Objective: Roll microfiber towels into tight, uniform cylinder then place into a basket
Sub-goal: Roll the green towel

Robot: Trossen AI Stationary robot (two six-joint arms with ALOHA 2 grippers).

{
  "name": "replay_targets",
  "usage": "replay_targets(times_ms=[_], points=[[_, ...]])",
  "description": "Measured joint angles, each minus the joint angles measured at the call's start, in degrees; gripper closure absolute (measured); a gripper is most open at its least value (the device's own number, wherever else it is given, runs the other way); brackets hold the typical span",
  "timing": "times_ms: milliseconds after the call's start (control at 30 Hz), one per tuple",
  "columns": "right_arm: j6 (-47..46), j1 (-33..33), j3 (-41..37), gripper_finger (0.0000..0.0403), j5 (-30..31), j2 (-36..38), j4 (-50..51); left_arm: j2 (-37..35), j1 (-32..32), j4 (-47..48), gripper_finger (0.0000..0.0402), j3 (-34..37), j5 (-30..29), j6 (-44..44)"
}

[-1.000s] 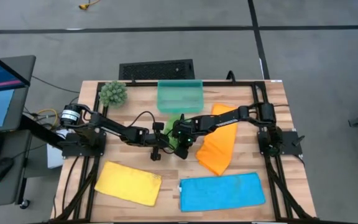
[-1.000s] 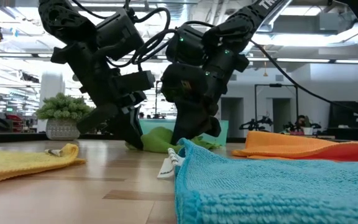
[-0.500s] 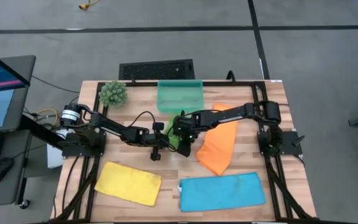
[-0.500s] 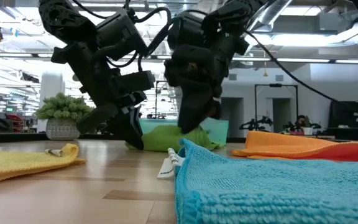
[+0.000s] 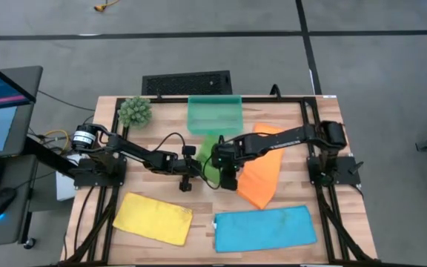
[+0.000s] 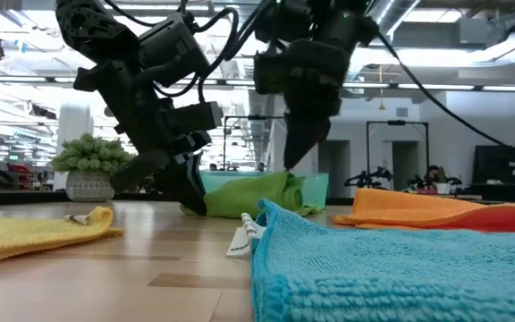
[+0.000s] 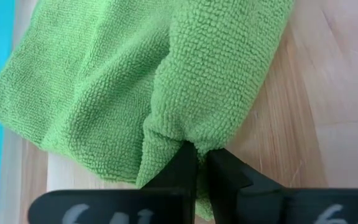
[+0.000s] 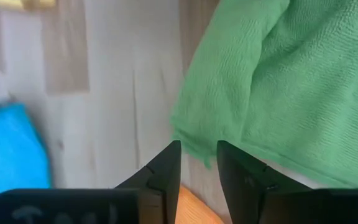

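Here the green towel (image 5: 209,152) lies bunched and partly folded mid-counter, just near of the basket (image 5: 214,114), a translucent teal plastic bin w/ straight walls standing at the far edge of the counter (image 5: 199,241), pale wood planks. Its pile is nubby, looped microfiber, thick at the folded edge. The left claw (image 7: 201,163) is pinched tight on a fold of that green cloth at its left side, arm stretched low across from the left, wrist tilted down so the fingers meet the counter. The right claw (image 6: 298,154) hangs above the towel's right end, fingers slightly parted w/ nothing between them, pointing down, clear of the fabric; its arm reaches in from the right over the orange towel (image 5: 259,174), a flat creased strip lying at an angle. The yellow towel (image 5: 153,217) lies flat near-left, the bright blue towel (image 5: 264,228) flat near-right, coarse looped weave plain in the low view. A spiky green plant ball (image 5: 135,111) sits far left.
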State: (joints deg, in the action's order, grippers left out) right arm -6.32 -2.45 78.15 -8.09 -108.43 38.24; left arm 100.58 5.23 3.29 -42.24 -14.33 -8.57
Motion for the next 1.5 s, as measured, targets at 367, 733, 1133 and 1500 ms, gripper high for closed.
replay_targets(times_ms=[367, 733, 1133, 1500], points=[[3.4, -5.9, 0.0, 0.0276, 3.8, 0.0, -3.6, 0.0, 0.0, 0.0, 0.0391, 0.0, -0.1, 0.9], [3.4, -7.0, 0.0, 0.0271, 3.7, -2.7, -6.0, 0.0, 0.0, 0.1, 0.0394, 0.0, 0.8, 8.4], [4.9, -7.8, -0.1, 0.0152, 9.4, -5.6, -7.1, -0.1, 0.0, 0.2, 0.0394, 0.0, 1.2, 6.2], [-0.2, -7.2, 0.0, 0.0138, 14.0, -7.3, -6.4, -0.1, 0.0, 0.3, 0.0393, -0.1, 1.6, 3.4]])
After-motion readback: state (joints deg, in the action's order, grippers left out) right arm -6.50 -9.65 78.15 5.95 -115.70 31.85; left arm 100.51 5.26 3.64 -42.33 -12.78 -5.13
